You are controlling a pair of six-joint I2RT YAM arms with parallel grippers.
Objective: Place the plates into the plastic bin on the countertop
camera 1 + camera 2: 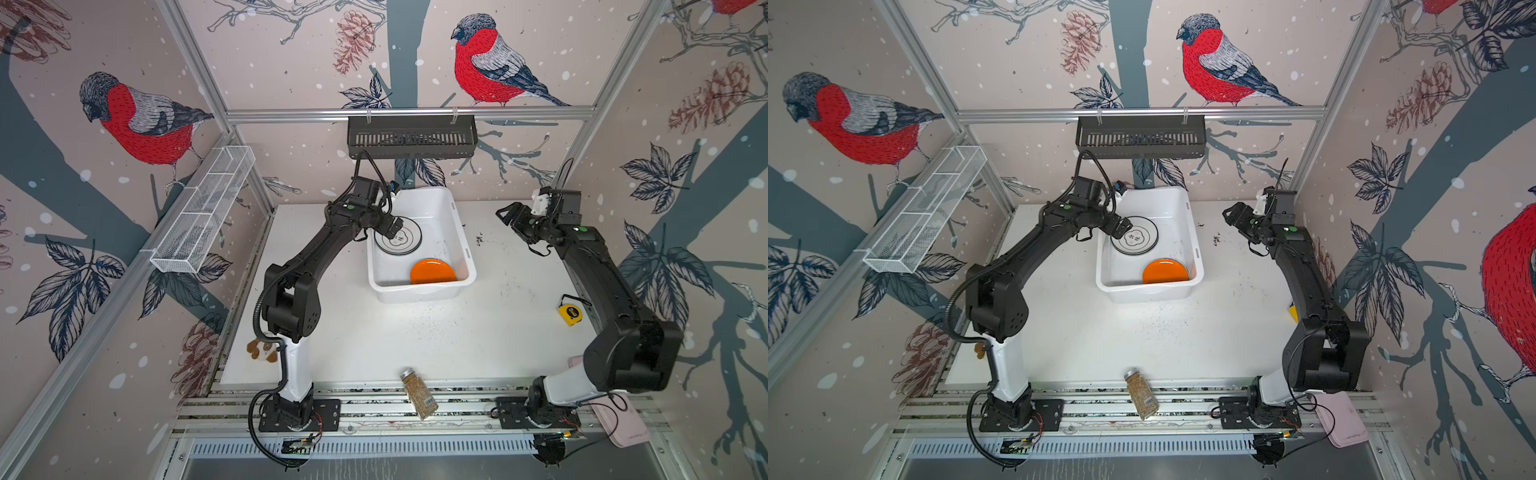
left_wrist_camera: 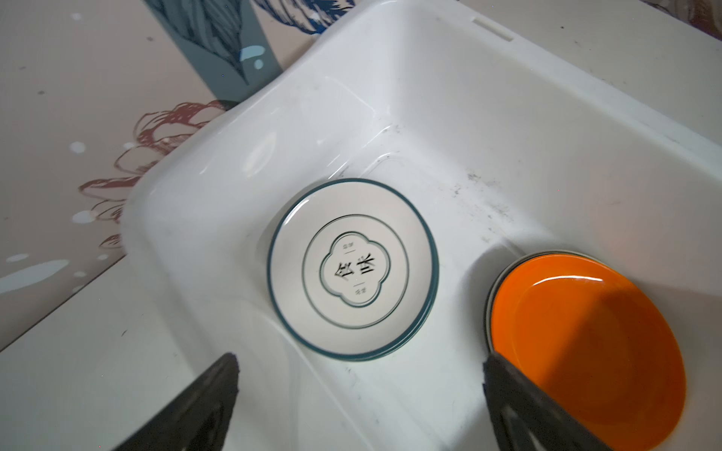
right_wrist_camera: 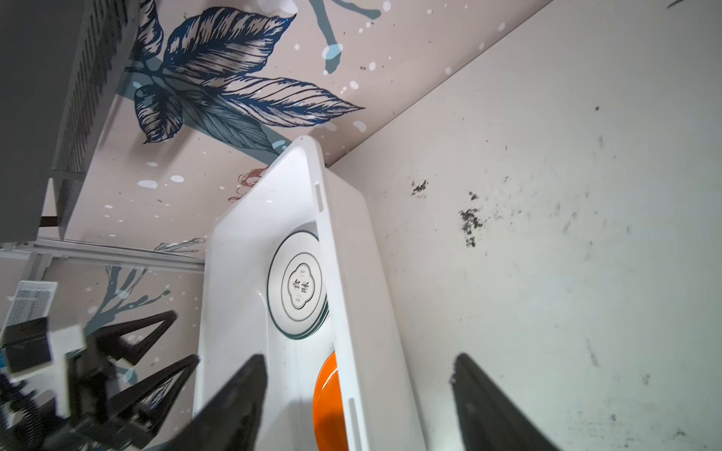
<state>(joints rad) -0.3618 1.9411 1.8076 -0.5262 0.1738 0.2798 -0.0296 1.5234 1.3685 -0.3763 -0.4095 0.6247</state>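
Observation:
The plastic bin (image 1: 422, 291) (image 1: 1150, 293) stands at the back middle of the countertop (image 1: 415, 340). Inside lies a white plate with black rim and emblem (image 1: 405, 243) (image 1: 1140, 245) (image 2: 353, 269) (image 3: 301, 289), with rims of other plates showing under it. An orange plate (image 1: 432, 272) (image 1: 1165, 272) (image 2: 586, 343) (image 3: 326, 402) leans in the near right corner, a pale rim beneath it. My left gripper (image 1: 392, 228) (image 1: 1121, 228) (image 2: 359, 361) hangs open over the bin's left side, holding nothing. My right gripper (image 1: 509, 218) (image 1: 1233, 216) (image 3: 359, 358) is open and empty, right of the bin.
A black slotted basket (image 1: 411, 137) hangs on the back rail and a white wire mesh tray (image 1: 203, 208) on the left wall. A yellow tape measure (image 1: 570, 313) lies at the right edge, a spice jar (image 1: 419, 392) at the front edge. Dark specks (image 1: 478, 239) lie right of the bin.

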